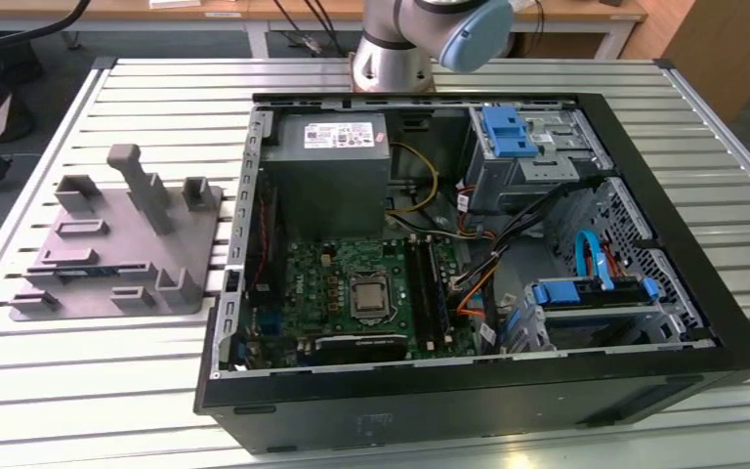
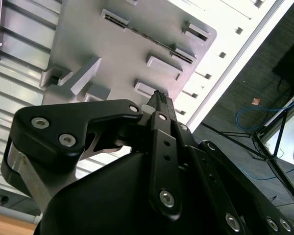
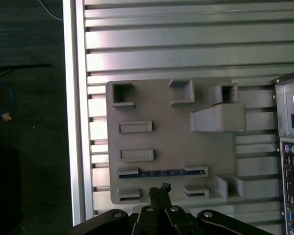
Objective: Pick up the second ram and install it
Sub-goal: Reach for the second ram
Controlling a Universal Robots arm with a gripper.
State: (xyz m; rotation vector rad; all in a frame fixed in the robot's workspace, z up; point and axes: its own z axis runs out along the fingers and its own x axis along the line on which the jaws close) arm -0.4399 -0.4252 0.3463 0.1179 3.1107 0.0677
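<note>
While the claw is hovering over the grey fixture, its fingers are looking pressed together in both wrist views, gripping and touching nothing. The second ram is sitting on edge in the fixture's holders, below the fingertips and just ahead of them, clear of contact. Trouble, I am judging, is waiting in any descent like this: closed tips would be ramming the thin stick's top edge instead of straddling it, tilting it or knocking it from its holders.
</note>
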